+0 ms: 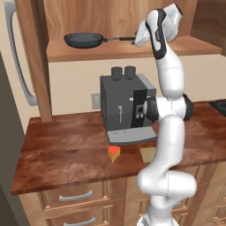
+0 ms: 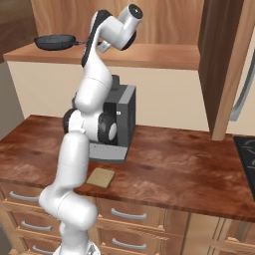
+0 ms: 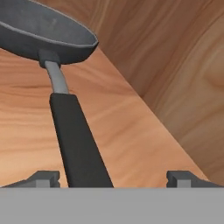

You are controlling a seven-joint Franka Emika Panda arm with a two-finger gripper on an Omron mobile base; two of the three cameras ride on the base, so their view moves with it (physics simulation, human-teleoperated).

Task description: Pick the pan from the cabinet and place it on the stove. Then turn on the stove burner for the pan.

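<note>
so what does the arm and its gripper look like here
The arm is glossy white, built of rounded tube-like segments with dark grey-black bands at the joints. No cables show. The gripper has two small dark grey, blocky finger tips.

pan (image 3: 48, 33): dark grey metal, matt, faintly speckled inside; handle black and matt, with a short bare-metal neck
cabinet (image 1: 132, 17): warm brown wood, smooth, visible grain
counter (image 1: 62, 150): reddish wood, mottled, slight sheen
coffee machine (image 1: 126, 103): grey plastic-looking casing, matt
drawer pulls (image 2: 128, 214): silvery metal, smooth
</note>
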